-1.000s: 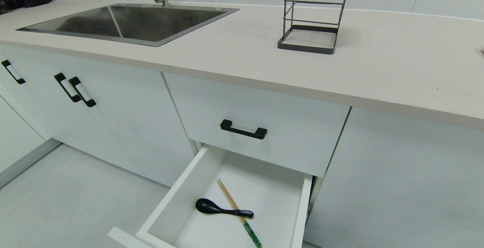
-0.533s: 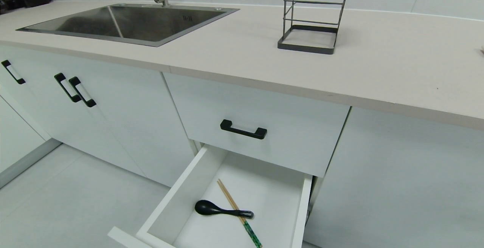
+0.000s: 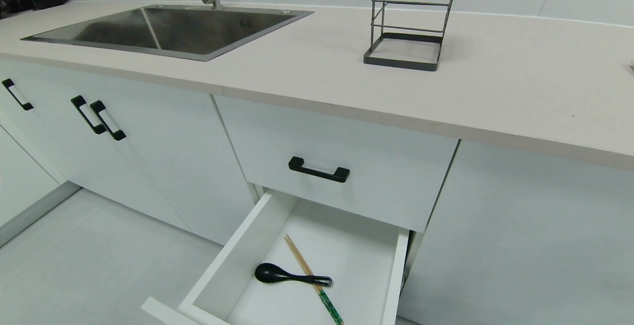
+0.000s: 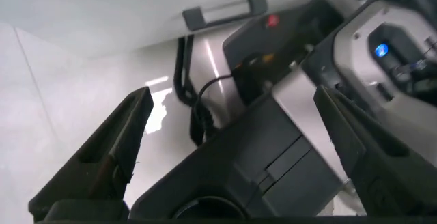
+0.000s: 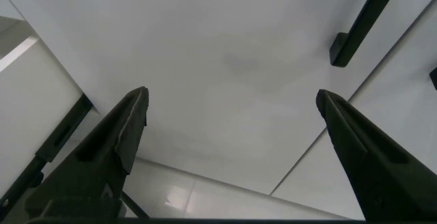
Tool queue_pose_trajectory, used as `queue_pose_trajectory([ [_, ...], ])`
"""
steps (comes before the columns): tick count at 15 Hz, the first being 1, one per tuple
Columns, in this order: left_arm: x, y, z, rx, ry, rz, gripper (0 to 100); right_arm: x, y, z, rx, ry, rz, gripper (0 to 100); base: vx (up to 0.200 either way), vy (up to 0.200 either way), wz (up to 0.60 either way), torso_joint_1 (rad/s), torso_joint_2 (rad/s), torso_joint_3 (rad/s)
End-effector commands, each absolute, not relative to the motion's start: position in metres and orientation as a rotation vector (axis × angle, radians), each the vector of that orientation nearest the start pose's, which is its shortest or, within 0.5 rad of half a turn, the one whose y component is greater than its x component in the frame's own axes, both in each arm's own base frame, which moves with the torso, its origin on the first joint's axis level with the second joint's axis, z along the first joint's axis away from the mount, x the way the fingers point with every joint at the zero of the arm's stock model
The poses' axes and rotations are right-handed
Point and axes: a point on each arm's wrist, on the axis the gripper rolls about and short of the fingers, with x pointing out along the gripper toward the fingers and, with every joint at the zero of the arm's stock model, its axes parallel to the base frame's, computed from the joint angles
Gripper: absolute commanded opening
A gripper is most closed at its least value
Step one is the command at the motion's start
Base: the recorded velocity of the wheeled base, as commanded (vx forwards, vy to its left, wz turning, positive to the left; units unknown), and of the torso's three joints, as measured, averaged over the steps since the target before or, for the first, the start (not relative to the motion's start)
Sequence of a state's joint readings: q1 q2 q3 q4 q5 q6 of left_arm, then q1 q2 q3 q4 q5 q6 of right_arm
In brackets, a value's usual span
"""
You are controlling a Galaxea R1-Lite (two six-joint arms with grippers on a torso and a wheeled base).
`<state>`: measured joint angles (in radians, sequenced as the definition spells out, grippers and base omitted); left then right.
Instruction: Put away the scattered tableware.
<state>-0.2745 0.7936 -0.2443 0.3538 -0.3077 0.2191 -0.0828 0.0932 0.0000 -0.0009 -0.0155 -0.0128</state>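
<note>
A pale counter (image 3: 317,82) runs across a white kitchen, with a steel sink (image 3: 168,27) set into it on my left and a wire rack (image 3: 408,23) standing farther right. Below it, under a shut drawer with a black handle (image 3: 319,170), the lower drawer (image 3: 398,265) is pulled out. In it lie a black spoon (image 3: 290,275) and a pair of chopsticks (image 3: 309,273), the spoon's stem crossing over the sticks.

From the left wrist, my left tool (image 4: 232,98) is spread wide and carries nothing. A cabinet handle (image 4: 225,14) sits well beyond it.

From the right wrist, my right tool (image 5: 232,95) is also wide and bare, facing a white cabinet front with a black handle (image 5: 365,22) off to one side.

The tableware rests in the drawer, apart from both tools. How far, I cannot tell.

I judge that what remains is shutting the drawer. A hard push could send the loose spoon and sticks sliding. A push on one corner could skew the drawer, and a wide finger could catch on its rim.
</note>
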Motion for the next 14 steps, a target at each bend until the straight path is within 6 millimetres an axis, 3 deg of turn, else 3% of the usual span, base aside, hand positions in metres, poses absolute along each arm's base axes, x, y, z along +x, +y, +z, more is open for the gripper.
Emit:
queue_pose_trajectory([
  [1, 0.049, -0.020, 0.104, 0.197, 0.936, -0.591, 100, -0.015, 0.001, 0.077, -0.009, 0.099, -0.097, 100, 0.000, 0.000, 0.00, 0.000, 0.00, 0.000],
  [3, 0.055, -0.020, 0.101, 0.223, 0.988, -0.541, 100, -0.015, 0.001, 0.077, -0.010, 0.099, -0.097, 100, 0.000, 0.000, 0.00, 0.000, 0.00, 0.000],
  [6, 0.074, -0.031, 0.101, 0.253, 0.965, -0.600, 100, -0.015, 0.001, 0.077, -0.009, 0.099, -0.096, 100, 0.000, 0.000, 0.00, 0.000, 0.00, 0.000],
  [11, 0.080, -0.042, 0.097, 0.300, 1.008, -0.677, 100, -0.015, 0.001, 0.077, -0.009, 0.099, -0.097, 100, 0.000, 0.000, 0.00, 0.000, 0.00, 0.000],
  [14, 0.096, -0.049, 0.093, 0.297, 1.002, -0.677, 100, -0.015, 0.001, 0.077, -0.010, 0.099, -0.097, 100, 0.000, 0.000, 0.00, 0.000, 0.00, 0.000],
])
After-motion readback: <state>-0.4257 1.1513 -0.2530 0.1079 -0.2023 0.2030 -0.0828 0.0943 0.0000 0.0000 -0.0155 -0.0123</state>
